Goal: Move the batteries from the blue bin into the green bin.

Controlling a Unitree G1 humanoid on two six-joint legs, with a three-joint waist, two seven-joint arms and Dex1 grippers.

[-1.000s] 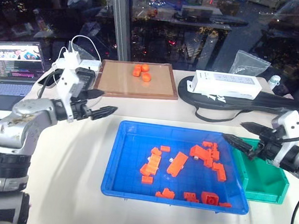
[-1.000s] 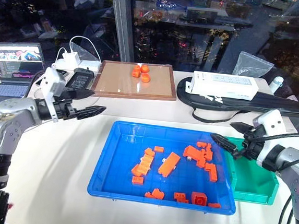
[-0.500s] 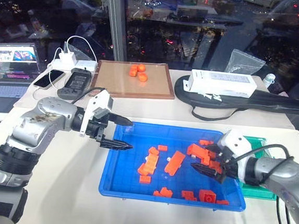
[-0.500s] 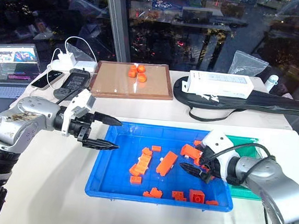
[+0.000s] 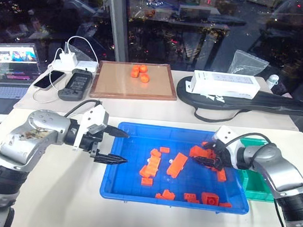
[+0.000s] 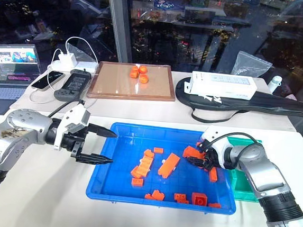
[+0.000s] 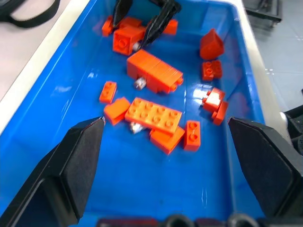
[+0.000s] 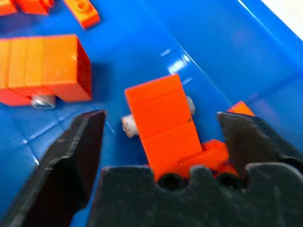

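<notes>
The blue bin (image 5: pixel 115 180) lies in front of me, strewn with orange bricks. Silvery batteries peek out from under some bricks: one (image 8: pixel 128 126) beneath an orange brick (image 8: pixel 163 120), another (image 8: pixel 43 100) close by, and others (image 7: pixel 139 83) nearer the bin's middle. My right gripper (image 5: pixel 205 156) is low in the bin's far right part, open, its fingers on either side of that brick and battery without touching them. My left gripper (image 5: pixel 125 148) hovers open and empty over the bin's left rim. The green bin (image 5: pixel 255 182) stands right of the blue one.
Orange bricks (image 5: pixel 177 166) crowd the blue bin's middle and right. Behind it lie a wood-framed tray (image 5: pixel 114 81) with orange pieces, a white box (image 5: pixel 225 84) on a black bag (image 5: pixel 287 107), phones and a charger (image 5: pixel 74 81), and a laptop (image 5: pixel 9 69).
My right gripper came down from over the green bin into the blue bin, ended at the far right brick pile, and its jaws narrowed. My left gripper sank to the bin's left rim.
</notes>
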